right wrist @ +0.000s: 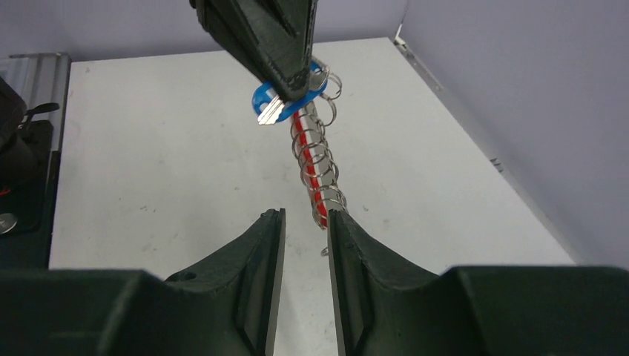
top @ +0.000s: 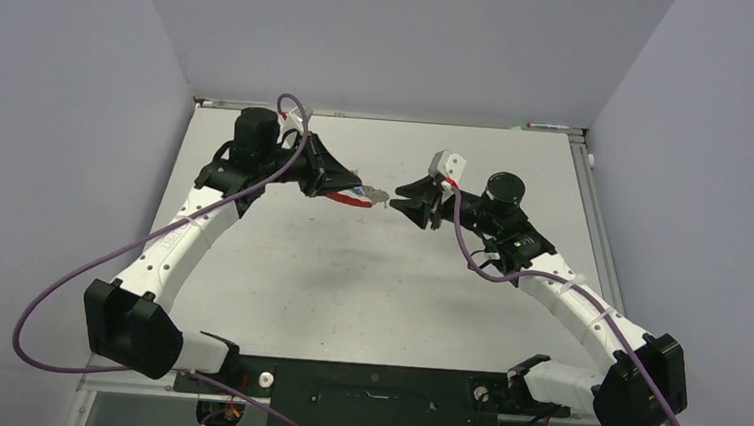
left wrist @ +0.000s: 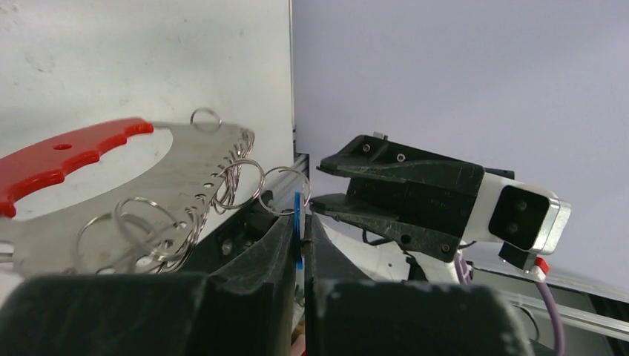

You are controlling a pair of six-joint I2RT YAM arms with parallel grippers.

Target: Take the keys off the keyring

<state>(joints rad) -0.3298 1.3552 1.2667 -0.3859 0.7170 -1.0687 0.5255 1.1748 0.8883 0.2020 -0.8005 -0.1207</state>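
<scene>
Looked onto a flat white, faintly scuffed surface (top: 347,291). Was boxed in on three sides by plain pale lavender walls (top: 396,34). Had a silver metal rail (top: 591,188) along its right edge. Lay under soft, even light, with faint grey shadows mid-surface.

The blue-headed key (right wrist: 276,105), pinched between the left fingers (right wrist: 267,37), holds aloft the red keyring (right wrist: 314,169) with its silver loops.

The left gripper (right wrist: 288,78) was clamped tight on the blue-headed key (right wrist: 261,100). Directly opposite, tip to tip, the right gripper (right wrist: 305,222) held its jaws narrowly parted. The left arm (top: 175,244) and right arm (top: 568,297) angled inward behind them.
</scene>
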